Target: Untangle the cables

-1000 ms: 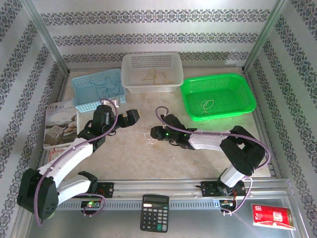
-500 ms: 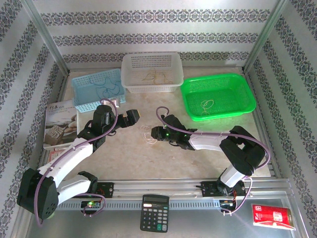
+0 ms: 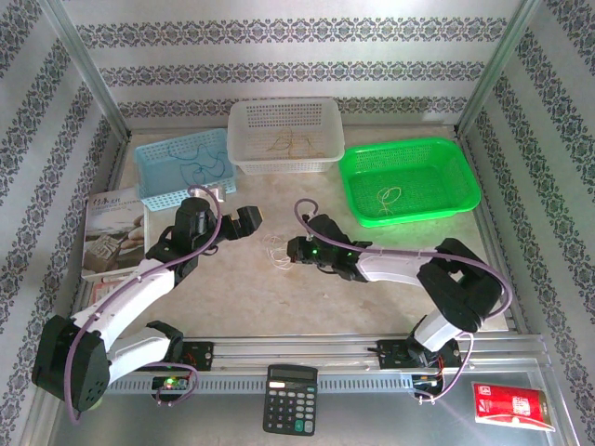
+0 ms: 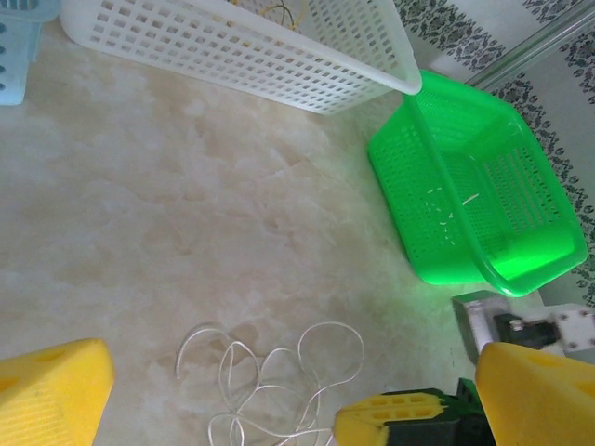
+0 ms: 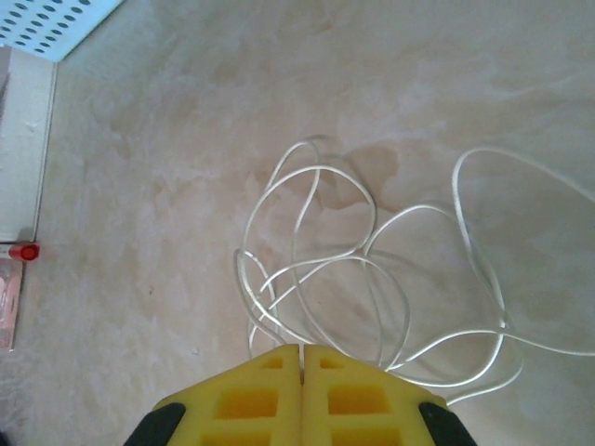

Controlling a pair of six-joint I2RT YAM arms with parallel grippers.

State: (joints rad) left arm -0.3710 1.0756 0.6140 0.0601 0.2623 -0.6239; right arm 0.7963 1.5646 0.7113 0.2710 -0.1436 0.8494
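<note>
A whitish cable (image 3: 275,251) lies in loose tangled loops on the beige table, between my two grippers. In the right wrist view its loops (image 5: 372,269) spread out ahead of my right gripper (image 5: 302,351), whose yellow fingers are pressed together with one strand running into the seam. From above, my right gripper (image 3: 290,249) sits at the tangle's right edge. My left gripper (image 3: 240,221) hovers up and to the left of the loops, wide open and empty (image 4: 296,362), with the cable (image 4: 270,372) below it. Other thin cables lie in the blue (image 3: 197,170), white (image 3: 290,142) and green (image 3: 389,197) baskets.
Three baskets line the back of the table: blue (image 3: 149,177), white (image 3: 244,158), green (image 3: 456,200). A book (image 3: 113,232) lies at the left. A calculator (image 3: 291,400) and a red packet (image 3: 513,405) rest on the near ledge.
My right gripper's fingers have closed at the right edge of the whitish tangle. The left arm has stayed put.
</note>
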